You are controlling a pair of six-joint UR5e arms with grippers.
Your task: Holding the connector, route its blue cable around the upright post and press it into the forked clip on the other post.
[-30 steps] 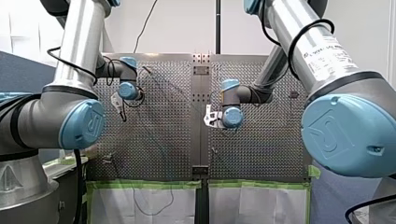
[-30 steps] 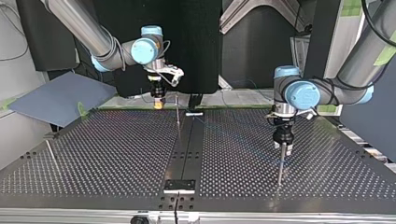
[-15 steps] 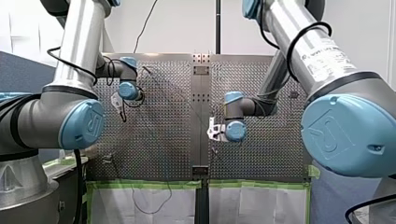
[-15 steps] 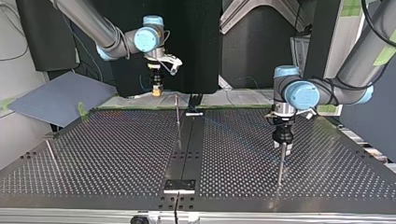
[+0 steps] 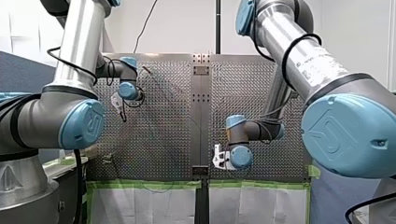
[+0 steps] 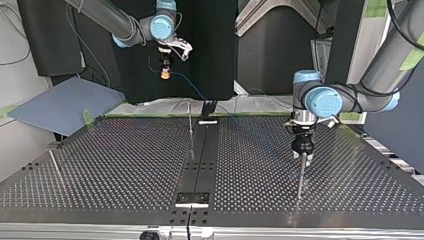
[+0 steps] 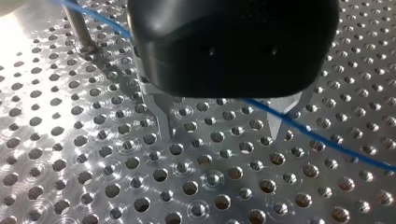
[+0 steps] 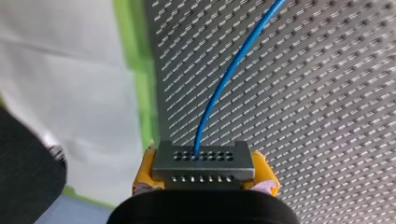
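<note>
Two grippers: right gripper (image 8: pixel 205 186) clamps grey connector (image 8: pixel 203 161) between yellow pads (image 8: pixel 144 179), high at top view's far left; blue cable (image 8: pixel 224 79) trails from it over perforated table (image 8: pixel 327 93). At left gripper (image 7: pixel 222 128), metal fingers (image 7: pixel 163 119) apart, empty; cable crosses beside one, near post (image 7: pixel 77 25).

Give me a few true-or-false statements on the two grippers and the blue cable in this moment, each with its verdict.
1. My right gripper holds the connector between yellow pads. True.
2. My left gripper is clamped on the blue cable. False: its metal fingers stand apart, and the cable runs past them ungripped.
3. In the top view, my right gripper hangs well above the table. True.
4. In the right wrist view, the blue cable leaves the connector and runs over the white sheet. False: it arcs out over the perforated table.
</note>
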